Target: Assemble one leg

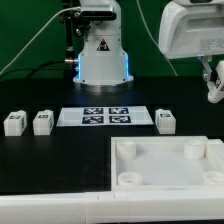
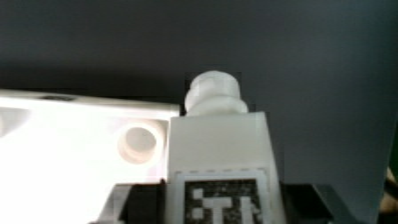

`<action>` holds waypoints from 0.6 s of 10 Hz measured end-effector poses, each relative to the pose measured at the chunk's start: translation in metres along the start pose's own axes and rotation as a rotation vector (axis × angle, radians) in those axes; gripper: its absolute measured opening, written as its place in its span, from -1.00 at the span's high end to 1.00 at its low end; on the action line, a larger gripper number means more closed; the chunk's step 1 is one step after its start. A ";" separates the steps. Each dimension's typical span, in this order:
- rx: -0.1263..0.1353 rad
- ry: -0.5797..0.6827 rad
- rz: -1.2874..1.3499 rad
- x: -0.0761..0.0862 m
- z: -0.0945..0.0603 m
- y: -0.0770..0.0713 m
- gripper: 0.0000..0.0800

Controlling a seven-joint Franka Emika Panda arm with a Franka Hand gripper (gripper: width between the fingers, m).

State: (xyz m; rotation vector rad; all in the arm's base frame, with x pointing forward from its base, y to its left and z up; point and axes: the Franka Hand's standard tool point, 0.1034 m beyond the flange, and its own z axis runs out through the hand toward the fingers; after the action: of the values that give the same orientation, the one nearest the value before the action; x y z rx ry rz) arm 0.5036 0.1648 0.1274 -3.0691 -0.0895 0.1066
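Observation:
My gripper (image 1: 213, 93) hangs at the exterior view's right, above the far right corner of the large white tray-like part (image 1: 165, 165). It is shut on one white leg (image 1: 214, 89). In the wrist view the gripper (image 2: 217, 203) clamps this leg (image 2: 221, 140) between dark fingers (image 2: 143, 205). The leg's tag faces the camera and its round peg points away. The tray-like part's corner with a round hole (image 2: 135, 143) lies beside the leg. Three more legs lie on the table: two (image 1: 13, 122) (image 1: 42, 121) at the left, one (image 1: 166, 121) beside the marker board.
The marker board (image 1: 104, 116) lies flat in front of the robot base (image 1: 100, 55). A white edge (image 1: 60, 208) runs along the near left of the table. Cables hang behind the base.

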 end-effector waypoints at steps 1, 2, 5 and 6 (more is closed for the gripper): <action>0.015 0.110 0.000 0.003 -0.001 -0.002 0.27; 0.029 0.201 -0.005 0.003 0.000 -0.005 0.27; 0.026 0.303 -0.063 0.014 -0.004 0.010 0.27; 0.021 0.334 -0.059 0.036 -0.014 0.018 0.27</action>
State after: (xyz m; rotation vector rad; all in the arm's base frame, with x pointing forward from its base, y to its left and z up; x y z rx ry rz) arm 0.5413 0.1483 0.1378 -3.0096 -0.1586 -0.4040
